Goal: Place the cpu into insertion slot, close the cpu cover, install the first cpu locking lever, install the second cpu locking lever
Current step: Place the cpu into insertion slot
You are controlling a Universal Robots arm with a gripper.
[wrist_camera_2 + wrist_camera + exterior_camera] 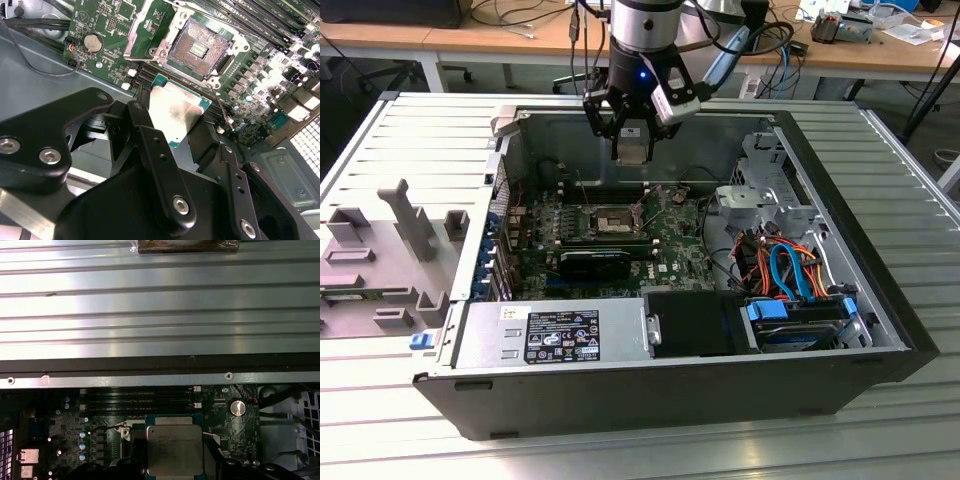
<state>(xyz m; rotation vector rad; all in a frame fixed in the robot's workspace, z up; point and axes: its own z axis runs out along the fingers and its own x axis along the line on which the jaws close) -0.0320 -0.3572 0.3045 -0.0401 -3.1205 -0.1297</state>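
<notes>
My gripper (632,150) hangs over the back of the open computer case (880,330), shut on the cpu (632,143), a flat silver-grey square chip. In the second wrist view the cpu (175,107) sits between the black fingers (150,135), tilted, a short way above the green board. The insertion slot (197,47) lies open just beyond it, its dark pin field bare. The cpu cover (145,27) stands swung up beside the socket. In the exterior view the insertion slot (613,218) is below and in front of the gripper. The cpu (175,450) also fills the near edge of the first wrist view.
A long black expansion card (595,262) lies in front of the socket. Memory slots (260,25) run beside it. A power supply (560,335) and drives with blue and orange cables (790,265) fill the case's front. A grey fixture (410,240) sits at the exterior view's left.
</notes>
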